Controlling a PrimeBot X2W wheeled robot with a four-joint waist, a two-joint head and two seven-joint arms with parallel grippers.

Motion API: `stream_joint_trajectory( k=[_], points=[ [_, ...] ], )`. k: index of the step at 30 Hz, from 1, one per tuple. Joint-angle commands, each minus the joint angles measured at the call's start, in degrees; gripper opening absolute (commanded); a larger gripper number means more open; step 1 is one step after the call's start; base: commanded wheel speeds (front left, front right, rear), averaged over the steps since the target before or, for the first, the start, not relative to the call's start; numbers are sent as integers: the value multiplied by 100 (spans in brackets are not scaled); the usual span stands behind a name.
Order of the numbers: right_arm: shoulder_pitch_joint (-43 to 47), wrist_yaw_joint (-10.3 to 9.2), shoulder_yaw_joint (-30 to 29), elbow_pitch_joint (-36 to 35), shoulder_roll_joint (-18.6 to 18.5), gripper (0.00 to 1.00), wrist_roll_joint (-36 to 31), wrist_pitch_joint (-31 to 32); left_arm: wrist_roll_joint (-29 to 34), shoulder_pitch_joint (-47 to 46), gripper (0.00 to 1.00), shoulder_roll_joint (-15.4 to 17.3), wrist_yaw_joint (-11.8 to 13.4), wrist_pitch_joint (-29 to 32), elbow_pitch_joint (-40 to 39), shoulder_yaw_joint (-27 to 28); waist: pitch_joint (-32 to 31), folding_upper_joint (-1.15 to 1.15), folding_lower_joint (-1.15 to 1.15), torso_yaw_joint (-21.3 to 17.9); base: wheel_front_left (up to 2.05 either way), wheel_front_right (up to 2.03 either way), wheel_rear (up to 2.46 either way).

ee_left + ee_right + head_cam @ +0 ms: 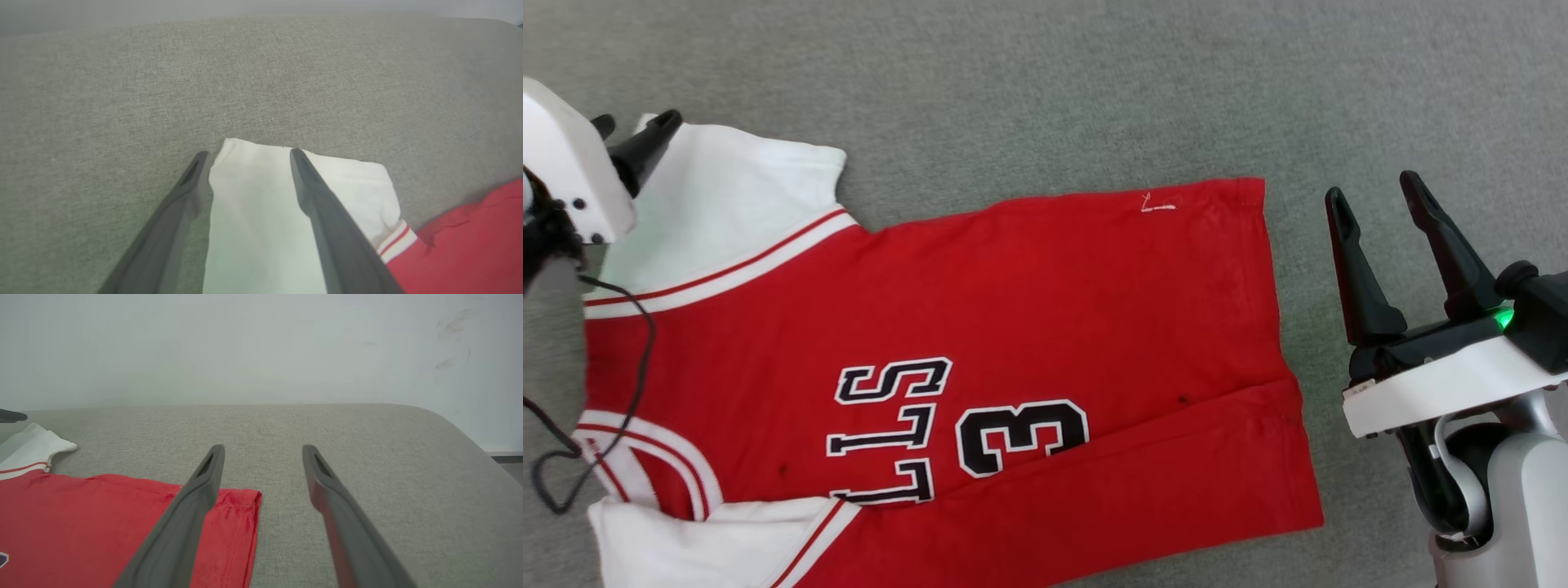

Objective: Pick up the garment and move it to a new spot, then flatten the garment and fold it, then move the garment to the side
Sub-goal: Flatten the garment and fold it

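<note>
The garment (1054, 310) lies spread on a grey fabric surface, collar at the left and hem at the right. It is a red jersey with white sleeves and black-and-white letters and a number. Its near long side is folded over in a red band (1143, 490). My left gripper (637, 122) stands open over the far white sleeve (253, 212), which lies between and under its fingers. Whether the fingers touch the sleeve I cannot tell. My right gripper (1372, 188) is open and holds nothing, just right of the hem (245, 522).
The grey surface (367, 457) runs beyond the jersey to a rounded far edge, with a white wall (245, 347) behind it. A black cable (637, 351) from my left arm hangs over the collar end.
</note>
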Motion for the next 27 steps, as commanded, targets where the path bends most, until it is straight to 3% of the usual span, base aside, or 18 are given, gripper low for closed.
stream_joint_trajectory(
  k=[1,6,9,10,11,12,19,27],
  points=[
    [-63,-2,21,-2,52,100,66,-49,-59,-144,100,149,39,328,43,-44,223,0,-1,-171,0,0,0],
    [-116,-2,78,71,101,100,148,-41,-169,-287,100,359,192,1161,155,-175,456,0,-1,-285,0,0,0],
    [-134,-2,98,137,109,100,211,-17,-282,-130,100,306,318,1645,293,-341,532,0,-1,-320,0,0,0],
    [-143,-2,97,153,102,100,247,-8,-333,-81,49,253,361,1718,322,-364,546,0,-1,-327,0,0,0],
    [-154,-2,101,179,81,100,281,31,-383,-42,27,190,384,1791,346,-380,554,0,-1,-332,0,0,0],
    [-167,-2,98,197,58,100,346,68,-420,8,0,136,403,1866,364,-424,556,0,-1,-332,0,0,0],
    [-404,-2,-38,505,-160,100,820,769,-339,123,0,-5,339,1695,379,-544,455,0,-1,-238,0,0,0],
    [-1019,-2,156,1065,-664,100,1475,2356,-118,-462,0,-143,123,1209,180,-527,340,0,-1,180,0,0,0]
  ],
)
